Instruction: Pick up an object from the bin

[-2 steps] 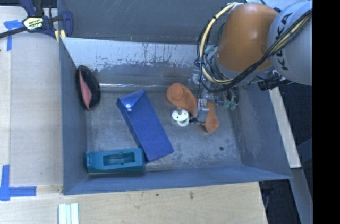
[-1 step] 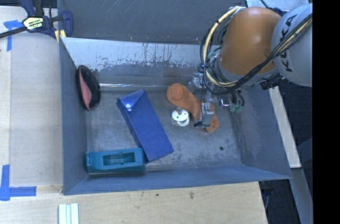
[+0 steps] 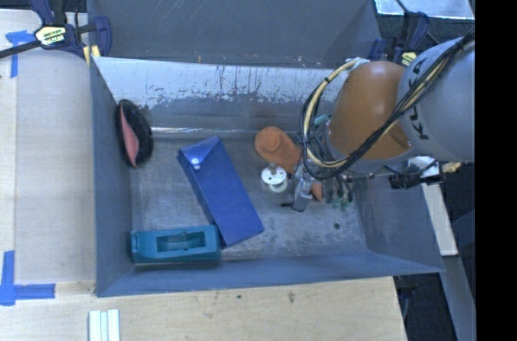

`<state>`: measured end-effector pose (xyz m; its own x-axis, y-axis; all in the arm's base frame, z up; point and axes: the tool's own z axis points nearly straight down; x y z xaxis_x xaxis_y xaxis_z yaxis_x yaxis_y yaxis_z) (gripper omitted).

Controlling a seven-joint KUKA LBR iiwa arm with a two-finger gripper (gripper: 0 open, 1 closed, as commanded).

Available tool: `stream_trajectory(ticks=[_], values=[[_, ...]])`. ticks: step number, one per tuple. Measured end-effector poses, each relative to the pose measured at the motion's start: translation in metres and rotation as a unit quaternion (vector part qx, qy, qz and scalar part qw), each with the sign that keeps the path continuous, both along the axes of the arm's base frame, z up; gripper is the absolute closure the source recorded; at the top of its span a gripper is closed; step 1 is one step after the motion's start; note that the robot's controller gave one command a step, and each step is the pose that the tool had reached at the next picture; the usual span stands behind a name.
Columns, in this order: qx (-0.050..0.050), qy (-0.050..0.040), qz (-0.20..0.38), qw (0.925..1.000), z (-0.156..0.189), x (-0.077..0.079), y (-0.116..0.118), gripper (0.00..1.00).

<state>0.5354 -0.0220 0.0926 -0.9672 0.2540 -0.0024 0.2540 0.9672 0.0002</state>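
A black-and-pink oval thing (image 3: 133,133) leans at the bin's left wall. A teal block (image 3: 175,244) lies in front and a slanted blue box (image 3: 220,190) mid-floor. Further right, a small white round piece (image 3: 275,179) sits under an orange lump (image 3: 277,145), just left of the gripper (image 3: 301,200). I cannot tell whether the gripper is open or closed.

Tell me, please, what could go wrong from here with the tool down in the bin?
1. The tool sits low beside a small white cap; it may nudge the cap away instead of gripping it.
2. An orange lump lies just behind the cap, so the arm's loose cables, hanging close to it, might snag or push it.
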Motion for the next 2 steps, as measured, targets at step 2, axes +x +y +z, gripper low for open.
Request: stream_trajectory(ticks=[2], values=[[0.0,0.0,0.0,1.0,0.0,0.0,0.0001,0.0]])
